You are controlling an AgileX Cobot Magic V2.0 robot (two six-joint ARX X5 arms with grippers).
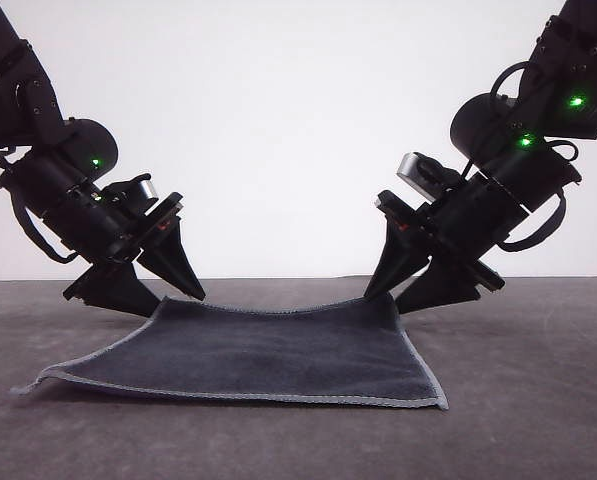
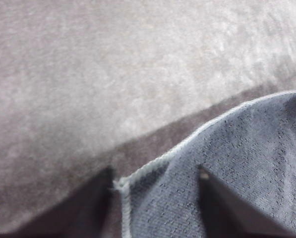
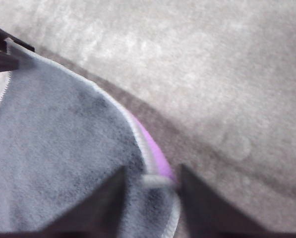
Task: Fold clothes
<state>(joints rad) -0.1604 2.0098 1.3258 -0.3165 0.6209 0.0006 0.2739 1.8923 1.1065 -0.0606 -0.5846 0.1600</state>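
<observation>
- On my left, the left gripper (image 1: pixel 183 296) sits low at the far left corner of the cloth (image 1: pixel 268 352). From the front its two black fingers look spread a little, one above the edge and one beside it. In the left wrist view the stitched corner (image 2: pixel 122 186) lies between the fingers, but I cannot tell whether they have pinched it.
- In the middle, the cloth lies dark face up on the grey table (image 1: pixel 538 430), spread as a single layer. Its near edge rests flat, with the near left corner curling slightly, while the far edge sags between the two arms and rises at both ends.
- On my right, the right gripper (image 1: pixel 383 297) is down on the far right corner. The right wrist view shows the fingers nearly together around the corner, with a sliver of the purple underside (image 3: pixel 155 151) peeking out, so I judge it has hold.
- Progress, as I read it: no fold made yet. Both far corners are only being taken up; carrying them over to the near edge, and any further folds, remain.
</observation>
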